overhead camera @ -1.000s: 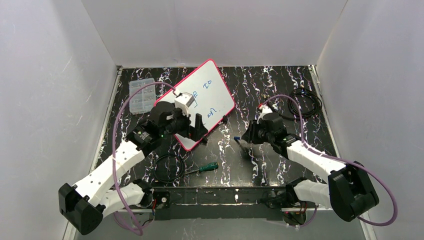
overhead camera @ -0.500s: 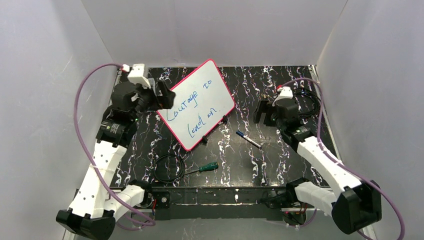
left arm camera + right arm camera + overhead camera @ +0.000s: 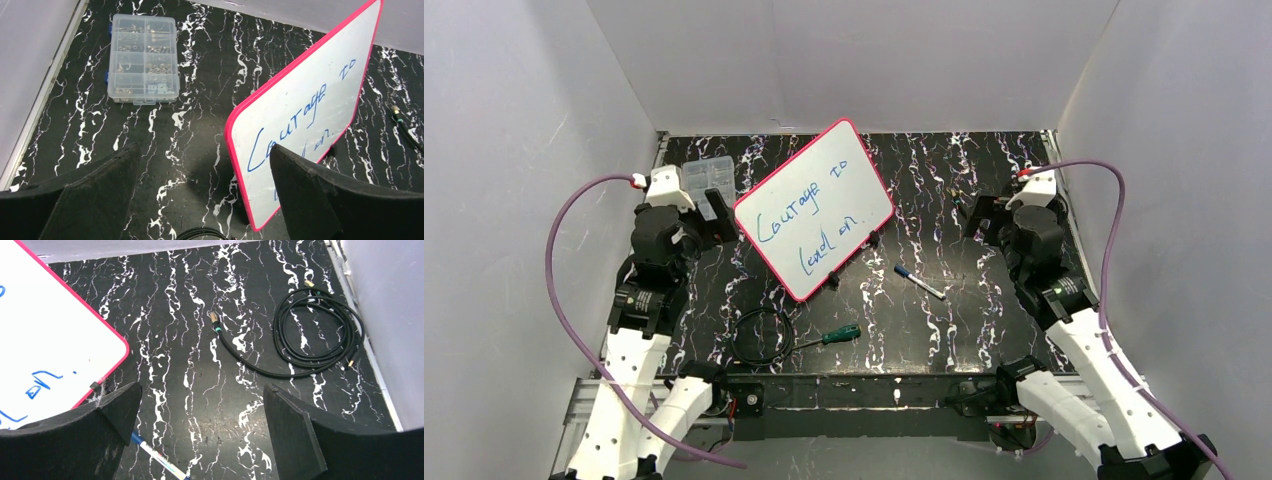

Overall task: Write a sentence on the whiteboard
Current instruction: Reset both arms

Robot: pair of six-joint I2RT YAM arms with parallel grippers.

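The whiteboard (image 3: 814, 208) with its pink-red frame stands tilted on black clip feet in the middle of the table. On it is the sentence (image 3: 809, 205) in blue marker, two lines reading "Courage to / lead on". My left gripper (image 3: 714, 220) hovers open just left of the board, nothing between its fingers; in the left wrist view the board (image 3: 320, 70) stands ahead of the left gripper (image 3: 202, 147) and to its right. A blue-capped marker (image 3: 919, 282) lies on the table right of the board. My right gripper (image 3: 982, 215) is open and empty, with the marker (image 3: 157, 457) below its left finger.
A clear compartment box (image 3: 707, 178) sits at the back left. A green-handled screwdriver (image 3: 829, 337) and a black cable ring (image 3: 759, 335) lie near the front edge. A coiled black cable (image 3: 315, 335) lies by the right wall. White walls enclose the table.
My right gripper opened and pulled back to the right; the marker now lies on the table. My left arm swung left off the board, uncovering the whole sentence.
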